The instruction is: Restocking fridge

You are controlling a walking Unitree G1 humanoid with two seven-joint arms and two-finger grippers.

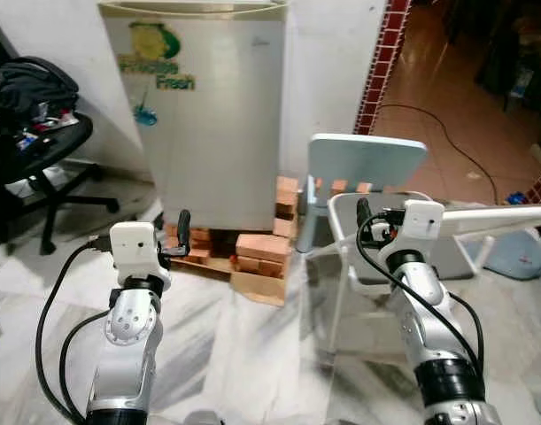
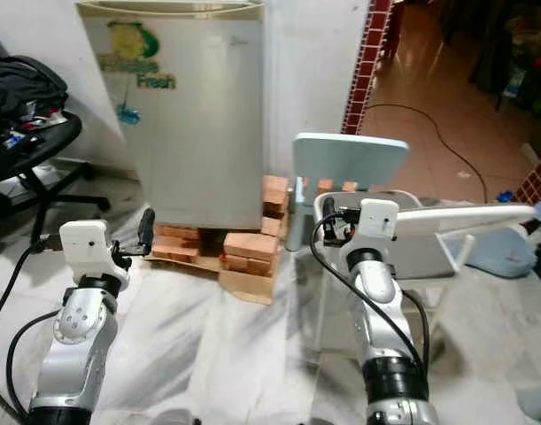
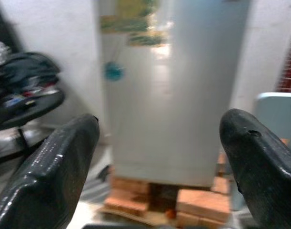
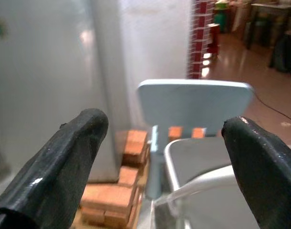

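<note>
Silver fridge (image 1: 215, 124) — door shut, upright on bricks (image 1: 261, 248) — against white wall.

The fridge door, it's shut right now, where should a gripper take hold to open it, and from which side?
No handle shows on the fridge. Its door's right vertical edge, beside the bare wall, looks the likeliest grip, approached from the right; I cannot tell the hinge side. The open right gripper is nearer that edge.

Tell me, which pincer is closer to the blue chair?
Right. The right pincer hovers just in front of the blue chair, while the left pincer is off to the side, facing the fridge.
</note>
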